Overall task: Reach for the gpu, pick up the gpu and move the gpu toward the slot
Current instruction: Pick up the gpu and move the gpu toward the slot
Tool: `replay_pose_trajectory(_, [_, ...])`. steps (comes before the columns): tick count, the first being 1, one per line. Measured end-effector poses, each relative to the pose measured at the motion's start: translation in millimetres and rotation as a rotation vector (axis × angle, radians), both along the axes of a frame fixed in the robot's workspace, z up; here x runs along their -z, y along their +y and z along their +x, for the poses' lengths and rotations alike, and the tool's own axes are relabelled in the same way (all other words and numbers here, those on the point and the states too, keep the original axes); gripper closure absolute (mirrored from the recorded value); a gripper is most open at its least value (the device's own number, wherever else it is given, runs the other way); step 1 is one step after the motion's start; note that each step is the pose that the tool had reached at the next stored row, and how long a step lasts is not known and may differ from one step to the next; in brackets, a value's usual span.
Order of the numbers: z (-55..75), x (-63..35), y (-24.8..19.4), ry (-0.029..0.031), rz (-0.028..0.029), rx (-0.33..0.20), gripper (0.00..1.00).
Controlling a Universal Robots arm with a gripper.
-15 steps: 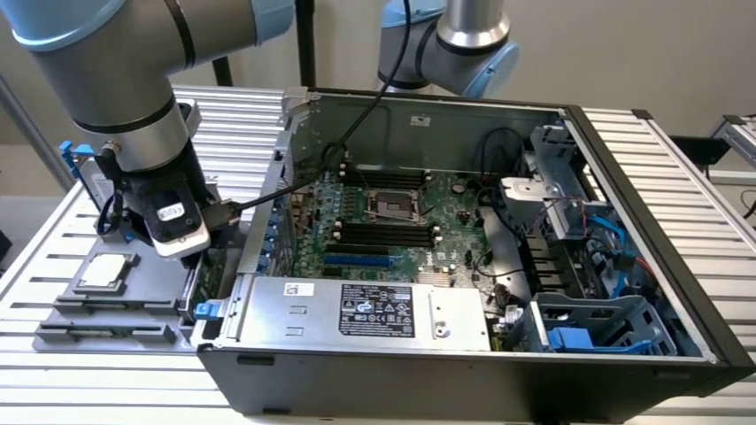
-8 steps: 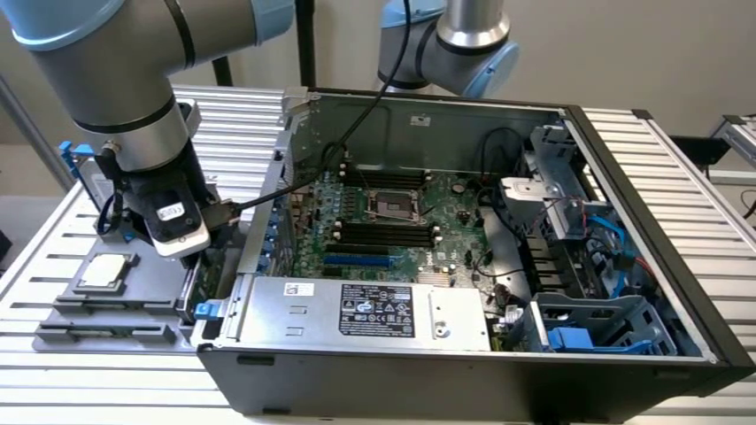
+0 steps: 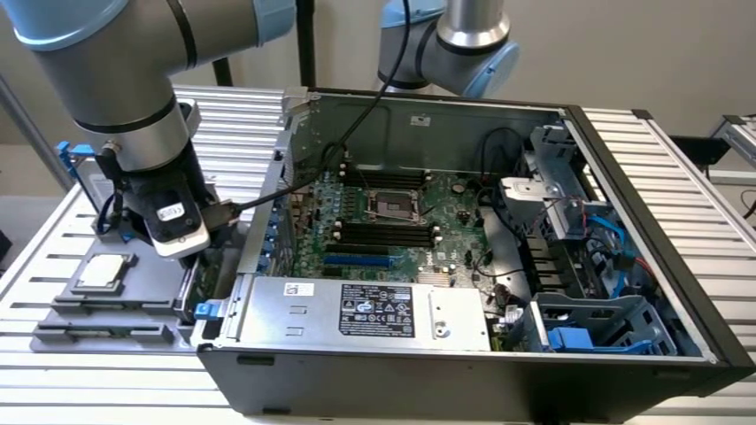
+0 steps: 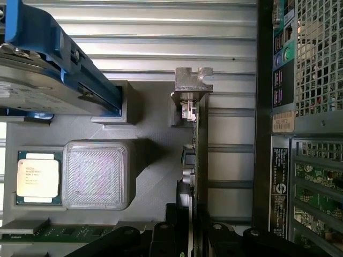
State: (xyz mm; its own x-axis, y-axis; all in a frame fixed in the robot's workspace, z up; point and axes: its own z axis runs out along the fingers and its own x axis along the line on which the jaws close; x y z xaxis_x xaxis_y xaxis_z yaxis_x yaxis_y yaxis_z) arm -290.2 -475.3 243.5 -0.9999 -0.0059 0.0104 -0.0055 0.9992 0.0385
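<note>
Wrist view shows my claw (image 4: 195, 235) set around the gpu (image 4: 199, 160), a thin flat green circuit-board card seen edge-on, with a metal bracket at its far end. I cannot tell whether the claw is already clamped on the card or is only placed around it. The card stands upright on its edge in the grey plastic holder tray (image 4: 155, 139), and its bracket end is against a post of that tray. So I judge the reach as done and the lifting as not yet shown.

In the exterior view my claw hangs low over the tray, just beside the outer wall of the open black computer case (image 3: 473, 381), on the exterior view's left. The long blue slot (image 3: 357, 262) on the green motherboard (image 3: 402, 208) is well apart from the card, so the carrying remains. On the same tray lie a silver hard drive with blue rails (image 4: 48, 80) and a small square silver chip (image 4: 37, 178).
</note>
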Motion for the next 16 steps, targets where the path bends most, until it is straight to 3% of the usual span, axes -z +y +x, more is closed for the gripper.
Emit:
replay_pose_trajectory(3, [0.1, -0.4, 0.0, 0.0112, -0.0002, 0.0, 0.74])
replay_pose_trajectory(11, [0.2, -0.9, 0.0, 0.0119, -0.0003, 0.0, 0.74])
replay_pose_trajectory(16, [0.2, -8.1, 0.0, 0.0142, -0.0003, 0.0, 0.74])
